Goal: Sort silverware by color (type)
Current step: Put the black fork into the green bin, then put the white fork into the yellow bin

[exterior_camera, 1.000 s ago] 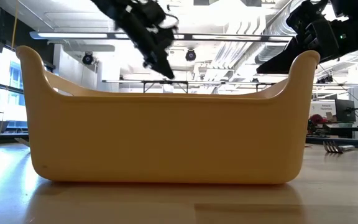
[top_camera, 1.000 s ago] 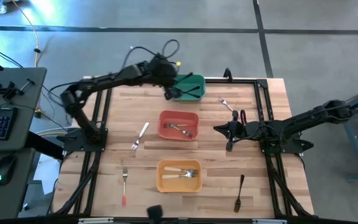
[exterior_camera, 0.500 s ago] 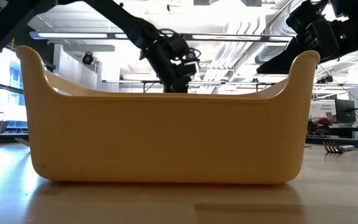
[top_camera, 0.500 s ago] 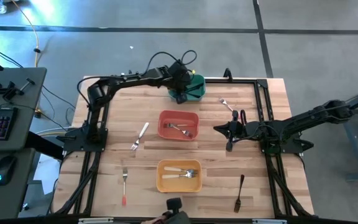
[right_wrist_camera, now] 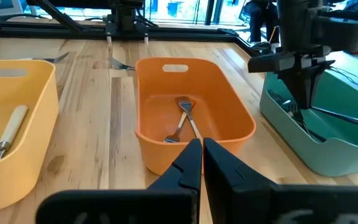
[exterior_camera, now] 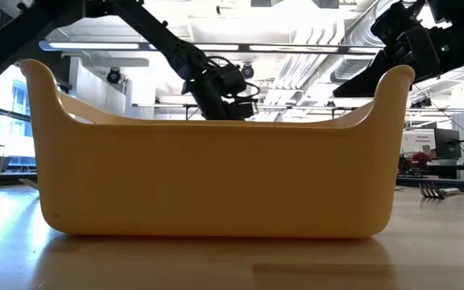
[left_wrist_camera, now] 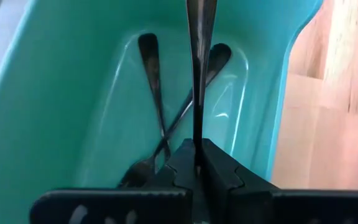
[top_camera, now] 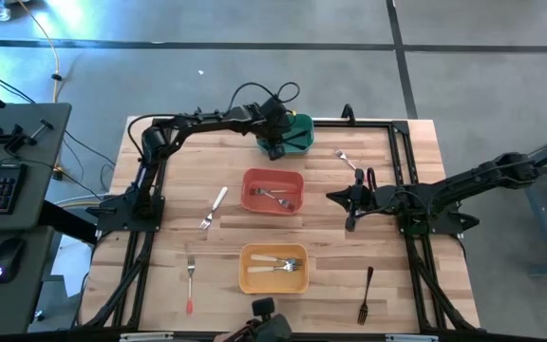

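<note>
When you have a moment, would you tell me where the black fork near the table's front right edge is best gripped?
Grip the black fork at mid-handle, coming straight down from above. It lies flat and alone on bare wood, handle toward the table's middle, tines toward the front edge, so the slim handle should fit between the fingers. The right tool waits nearer it; the left tool holds a dark utensil over the green bin.
</note>
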Controlling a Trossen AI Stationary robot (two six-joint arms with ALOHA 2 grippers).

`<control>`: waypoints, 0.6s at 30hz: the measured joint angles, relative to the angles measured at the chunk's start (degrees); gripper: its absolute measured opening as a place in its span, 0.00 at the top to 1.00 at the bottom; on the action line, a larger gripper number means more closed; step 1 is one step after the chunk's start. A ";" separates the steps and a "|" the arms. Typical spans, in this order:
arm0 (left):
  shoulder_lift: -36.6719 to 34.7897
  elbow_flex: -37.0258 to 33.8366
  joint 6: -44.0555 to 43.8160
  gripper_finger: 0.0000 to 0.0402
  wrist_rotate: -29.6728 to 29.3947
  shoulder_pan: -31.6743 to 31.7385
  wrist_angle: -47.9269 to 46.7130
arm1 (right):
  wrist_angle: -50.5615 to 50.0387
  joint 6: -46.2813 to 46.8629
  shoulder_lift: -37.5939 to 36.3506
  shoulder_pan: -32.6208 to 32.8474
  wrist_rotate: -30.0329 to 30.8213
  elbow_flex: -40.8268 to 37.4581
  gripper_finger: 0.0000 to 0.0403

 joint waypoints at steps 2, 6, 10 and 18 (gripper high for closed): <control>0.14 0.00 -0.91 0.97 0.02 0.00 0.04 | -0.02 0.00 0.00 0.00 0.00 0.00 1.00; -0.50 0.00 -1.13 0.91 -0.49 -0.03 -1.50 | -0.46 -0.01 0.00 0.00 -0.01 0.00 1.00; -2.39 0.00 1.60 0.90 -4.44 -0.58 -5.00 | -2.38 0.79 0.00 0.00 0.00 0.04 1.00; -7.68 -3.38 1.93 0.97 -6.60 -1.16 -5.17 | -4.02 1.72 0.00 0.00 0.02 0.04 1.00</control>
